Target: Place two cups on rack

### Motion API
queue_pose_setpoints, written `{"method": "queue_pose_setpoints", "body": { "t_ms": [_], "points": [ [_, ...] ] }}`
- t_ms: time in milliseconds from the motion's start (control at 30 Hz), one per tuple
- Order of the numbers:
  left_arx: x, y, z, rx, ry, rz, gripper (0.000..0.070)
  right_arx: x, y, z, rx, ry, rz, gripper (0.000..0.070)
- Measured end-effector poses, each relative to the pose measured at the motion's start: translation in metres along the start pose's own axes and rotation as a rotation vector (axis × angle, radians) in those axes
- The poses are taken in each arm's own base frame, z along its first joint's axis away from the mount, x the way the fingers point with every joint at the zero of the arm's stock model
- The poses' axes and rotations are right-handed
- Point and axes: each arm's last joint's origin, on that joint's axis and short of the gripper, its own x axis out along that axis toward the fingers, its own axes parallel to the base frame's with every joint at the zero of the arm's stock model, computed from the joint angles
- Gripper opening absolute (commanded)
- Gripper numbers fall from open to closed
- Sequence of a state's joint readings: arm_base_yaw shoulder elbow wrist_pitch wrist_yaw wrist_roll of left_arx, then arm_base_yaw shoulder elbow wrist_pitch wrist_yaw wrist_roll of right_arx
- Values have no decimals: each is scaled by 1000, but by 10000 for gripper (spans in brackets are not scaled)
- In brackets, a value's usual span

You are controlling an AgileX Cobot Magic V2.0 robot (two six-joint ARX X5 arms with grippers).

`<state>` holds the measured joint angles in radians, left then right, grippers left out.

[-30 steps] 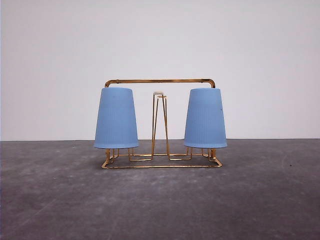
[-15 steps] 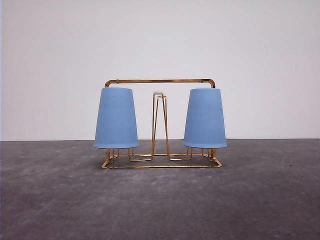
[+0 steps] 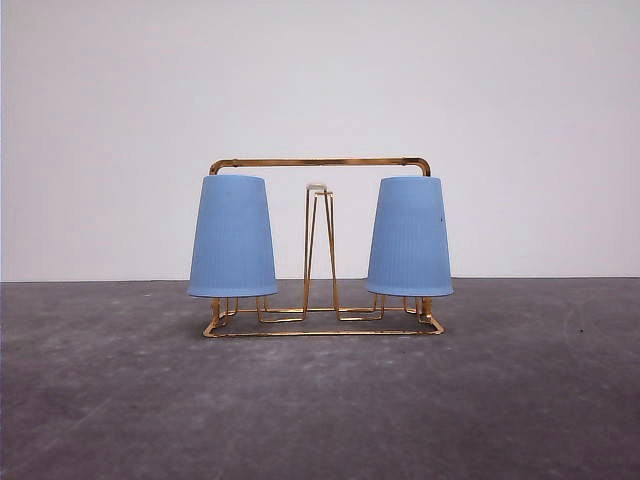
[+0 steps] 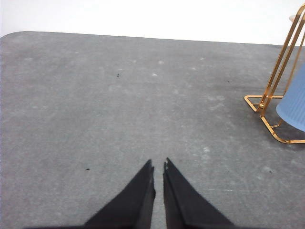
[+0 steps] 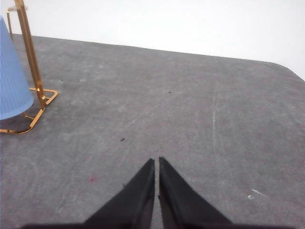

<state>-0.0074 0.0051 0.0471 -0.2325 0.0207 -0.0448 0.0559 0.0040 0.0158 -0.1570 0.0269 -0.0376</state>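
Cups sit upside down on the rack point(image 3: 320, 162): from my front camera the left cup point(image 3: 232, 238) hangs over a prong at about nine o'clock from the bare white-tipped middle prong point(image 3: 318, 188), the right cup point(image 3: 410, 238) at three o'clock. Over the last second almost nothing has shifted; the right cup's rim looks to have settled a hair, no more. I judge the task done and the load stable. My left pincer point(image 4: 158, 164) hovers over bare table point(image 4: 95, 105) with its tips pressed nearly together, holding nothing, the rack's corner off at two o'clock. My right pincer point(image 5: 157, 161) is likewise closed and empty, the other cup at ten o'clock, well apart. Both arms are clear of the rack.
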Motion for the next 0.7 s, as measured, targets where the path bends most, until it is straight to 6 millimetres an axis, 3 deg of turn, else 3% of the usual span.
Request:
{"method": "queue_pose_setpoints", "body": {
  "t_ms": [700],
  "points": [
    [0,0,0,0,0,0,15,0,0,0,0,0,0,13]
  ]
}}
